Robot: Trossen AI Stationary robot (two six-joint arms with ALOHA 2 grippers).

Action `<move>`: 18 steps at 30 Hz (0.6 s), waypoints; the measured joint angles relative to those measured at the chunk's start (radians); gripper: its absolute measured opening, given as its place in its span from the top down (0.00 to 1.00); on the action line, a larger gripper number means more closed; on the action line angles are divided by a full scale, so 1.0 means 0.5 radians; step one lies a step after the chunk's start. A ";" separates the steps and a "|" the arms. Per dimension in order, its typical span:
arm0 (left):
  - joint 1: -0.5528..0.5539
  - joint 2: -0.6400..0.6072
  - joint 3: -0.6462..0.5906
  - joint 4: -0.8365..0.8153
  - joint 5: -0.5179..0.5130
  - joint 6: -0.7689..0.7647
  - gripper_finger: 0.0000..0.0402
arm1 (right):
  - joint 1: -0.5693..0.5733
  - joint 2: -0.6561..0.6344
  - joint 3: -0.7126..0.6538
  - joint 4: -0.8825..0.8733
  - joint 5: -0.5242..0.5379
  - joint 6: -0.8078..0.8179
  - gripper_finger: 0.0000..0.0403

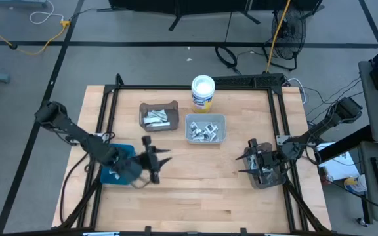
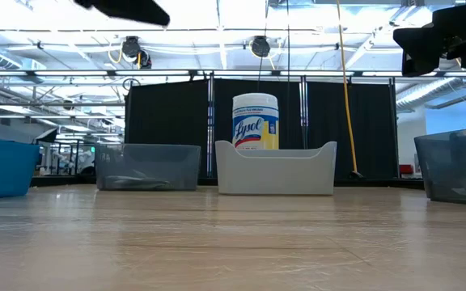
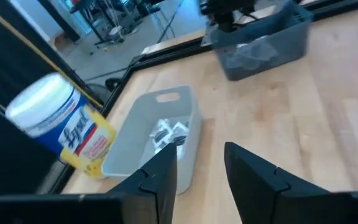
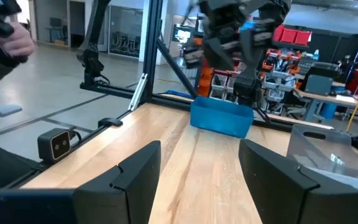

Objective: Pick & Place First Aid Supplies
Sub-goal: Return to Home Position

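The first aid supplies are small white and silvery packets. Some lie in the dark bin (image 1: 159,116), some in the pale grey bin (image 1: 205,128), also seen in the left wrist view as packets (image 3: 166,132). My left gripper (image 1: 164,157) is open and empty, level above the table just right of the blue bin (image 1: 113,172), pointing toward the table's right. My right gripper (image 1: 243,161) is open and empty, above the dark grey bin (image 1: 270,176) at the right edge, pointing left. More packets (image 4: 334,160) show in a bin in the right wrist view.
A white round tub (image 1: 203,92) with a blue-yellow label stands behind the pale bin near the far edge. A black frame rail (image 1: 277,111) runs along the table's sides. Bare wood (image 1: 202,190) lies between the grippers and toward the near edge. A person's hand (image 4: 5,37) shows beyond the table.
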 joint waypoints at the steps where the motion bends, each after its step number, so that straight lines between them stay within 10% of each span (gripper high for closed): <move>1: 0.057 -0.036 -0.050 0.048 0.059 0.013 0.66 | 0.000 0.000 0.000 -0.003 0.000 0.013 0.47; 6: 0.280 -0.279 -0.379 0.328 0.367 0.026 0.68 | 0.000 0.000 0.001 -0.035 -0.003 0.032 0.47; 18: 0.353 -1.094 -1.107 0.783 0.393 0.154 0.68 | 0.000 0.000 0.002 0.121 -0.008 -0.242 0.47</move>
